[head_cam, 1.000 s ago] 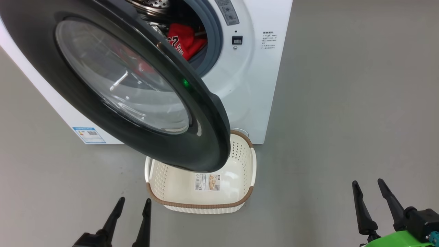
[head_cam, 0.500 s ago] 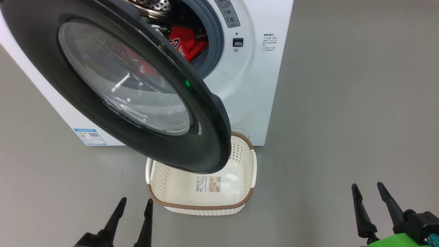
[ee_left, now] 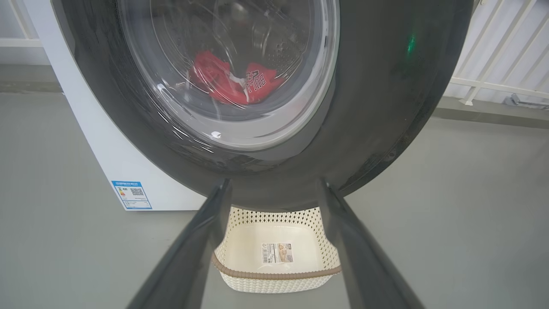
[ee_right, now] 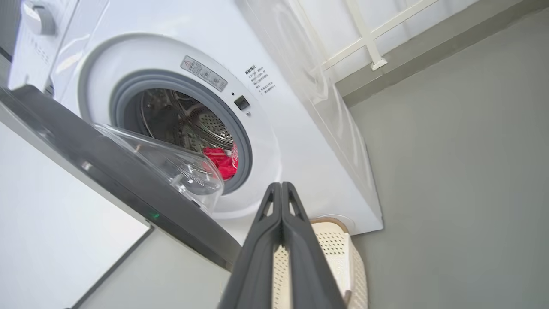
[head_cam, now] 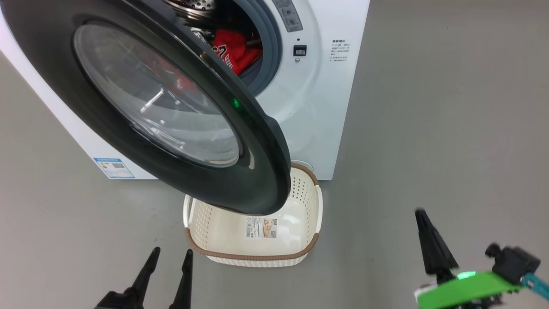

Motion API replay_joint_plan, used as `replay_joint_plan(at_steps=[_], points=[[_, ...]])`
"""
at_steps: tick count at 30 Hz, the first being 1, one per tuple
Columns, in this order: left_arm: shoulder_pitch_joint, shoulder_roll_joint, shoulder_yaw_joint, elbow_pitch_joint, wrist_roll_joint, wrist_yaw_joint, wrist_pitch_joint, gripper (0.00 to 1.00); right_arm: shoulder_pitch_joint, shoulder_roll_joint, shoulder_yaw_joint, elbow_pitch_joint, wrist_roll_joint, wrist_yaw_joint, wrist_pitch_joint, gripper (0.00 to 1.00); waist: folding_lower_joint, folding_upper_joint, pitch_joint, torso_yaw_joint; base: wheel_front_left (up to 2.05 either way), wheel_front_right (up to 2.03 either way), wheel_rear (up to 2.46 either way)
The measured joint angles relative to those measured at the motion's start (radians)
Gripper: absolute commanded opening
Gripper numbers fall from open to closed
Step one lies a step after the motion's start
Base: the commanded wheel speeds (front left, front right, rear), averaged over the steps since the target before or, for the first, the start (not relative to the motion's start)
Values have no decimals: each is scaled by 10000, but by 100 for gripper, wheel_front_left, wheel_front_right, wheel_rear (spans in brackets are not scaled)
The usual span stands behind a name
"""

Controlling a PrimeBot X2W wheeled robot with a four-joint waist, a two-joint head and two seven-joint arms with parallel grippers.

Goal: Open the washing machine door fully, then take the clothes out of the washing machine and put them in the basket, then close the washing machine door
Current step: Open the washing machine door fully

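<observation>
The washing machine (head_cam: 317, 107) stands on the grey floor (head_cam: 429, 128) with its door (head_cam: 261, 171) swung partway out, the glossy black rim and glass bowl angled away from the opening. Inside the perforated steel drum (ee_right: 188, 124), the clothes (head_cam: 233, 49) lie in a bright red bundle low at the front, just behind the grey gasket (ee_right: 245, 148). White lettering shows on the red cloth. From the left wrist view the same red bundle shows through the door's glass.

The basket (head_cam: 253, 257) sits on the floor right in front of the machine's lower right corner, upright, brown rim up. Its cream bottom lies bare around a sticker (head_cam: 260, 227). From the head view the door's lower edge hangs over the basket's far end. A small blue label (head_cam: 113, 167) marks the machine's lower left corner.

The left gripper (head_cam: 171, 251) hovers near the basket's left side, its two dark fingers spread apart with nothing held between them. The right gripper (ee_right: 281, 185) is well off to the basket's right, its fingers pressed together tip to tip and gripping nothing; in its wrist view they point toward the drum opening.
</observation>
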Motion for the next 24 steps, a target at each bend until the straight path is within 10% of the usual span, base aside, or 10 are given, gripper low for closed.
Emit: replay_joint_plan(at_steps=[12,24], points=[[-23,0,-307,2,-33,0,0,100,-2682,-1423,1825,-999,7866,-2,811,0,0,0,243,225,0,0,0],[-530,0,-757,52,-387,0,0,100,-5055,-1467,1662,384,10249,-2,6343,0,0,0,835,856,0,0,0]])
